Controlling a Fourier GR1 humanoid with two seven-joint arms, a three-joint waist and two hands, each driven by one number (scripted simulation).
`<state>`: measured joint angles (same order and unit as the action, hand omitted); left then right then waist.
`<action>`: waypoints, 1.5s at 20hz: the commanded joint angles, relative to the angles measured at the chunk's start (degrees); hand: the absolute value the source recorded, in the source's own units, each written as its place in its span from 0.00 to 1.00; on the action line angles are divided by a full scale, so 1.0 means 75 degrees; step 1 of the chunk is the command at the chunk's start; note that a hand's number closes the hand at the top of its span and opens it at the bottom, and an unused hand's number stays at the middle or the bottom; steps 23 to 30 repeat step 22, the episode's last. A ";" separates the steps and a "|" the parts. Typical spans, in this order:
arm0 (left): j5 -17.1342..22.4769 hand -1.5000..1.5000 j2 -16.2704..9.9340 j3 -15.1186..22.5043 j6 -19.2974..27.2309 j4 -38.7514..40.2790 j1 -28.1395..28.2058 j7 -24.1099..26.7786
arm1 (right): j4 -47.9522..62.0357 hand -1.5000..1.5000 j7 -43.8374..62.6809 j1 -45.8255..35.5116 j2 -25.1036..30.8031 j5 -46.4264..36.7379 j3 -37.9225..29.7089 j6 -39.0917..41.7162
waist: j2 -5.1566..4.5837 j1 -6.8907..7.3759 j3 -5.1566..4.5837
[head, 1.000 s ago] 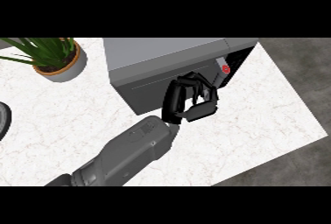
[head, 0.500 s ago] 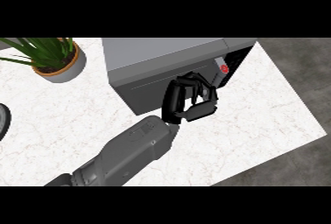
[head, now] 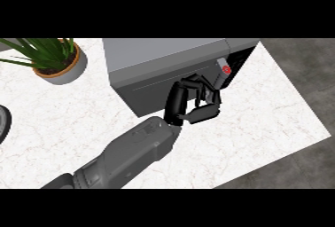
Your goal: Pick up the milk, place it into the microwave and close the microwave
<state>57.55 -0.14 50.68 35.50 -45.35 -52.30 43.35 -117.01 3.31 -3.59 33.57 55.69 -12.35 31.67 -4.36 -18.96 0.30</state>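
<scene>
The grey microwave [head: 163,55] stands at the back of the counter. Its dark door [head: 147,95] faces me and looks shut. At its right end shows the door's handle, a light grey bar by a red spot, beside the black control panel. The milk does not show. My right hand [head: 193,104] is against the right part of the door's front, fingers curled with nothing in them, fingertips just by the lower end of the door's handle. The grey forearm runs down to the lower left. My left hand does not show.
A potted green plant [head: 56,62] stands at the back left. A dark curved rim [head: 4,126] shows at the left edge. The white marble counter [head: 262,119] ends at the right and front right, with grey floor beyond.
</scene>
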 commanded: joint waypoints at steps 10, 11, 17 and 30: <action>0.0522 1.00 0.0020 0.0000 0.0579 0.1381 -0.0406 -0.0925 | -0.0136 0.00 0.0079 -0.0017 0.0278 0.0669 -0.0180 0.0219 | -0.0019 0.0262 -0.0021; 0.0550 1.00 0.0020 -0.0017 0.0779 0.1488 -0.0227 -0.0822 | -0.0129 0.00 0.0113 0.0070 0.0320 0.0689 -0.0223 0.0244 | 0.0035 0.0438 -0.0024; 0.0862 0.00 0.0020 0.0148 0.0604 0.1514 -0.0138 -0.0880 | -0.0310 0.00 0.0222 0.0317 0.0424 0.0911 -0.0366 0.0154 | 0.0058 0.0621 -0.0046; 0.1070 0.00 0.0004 0.0221 0.0393 0.1596 -0.0072 -0.0789 | -0.0438 0.00 0.0290 0.0575 0.0443 0.0973 -0.0505 0.0041 | 0.0040 0.0692 -0.0047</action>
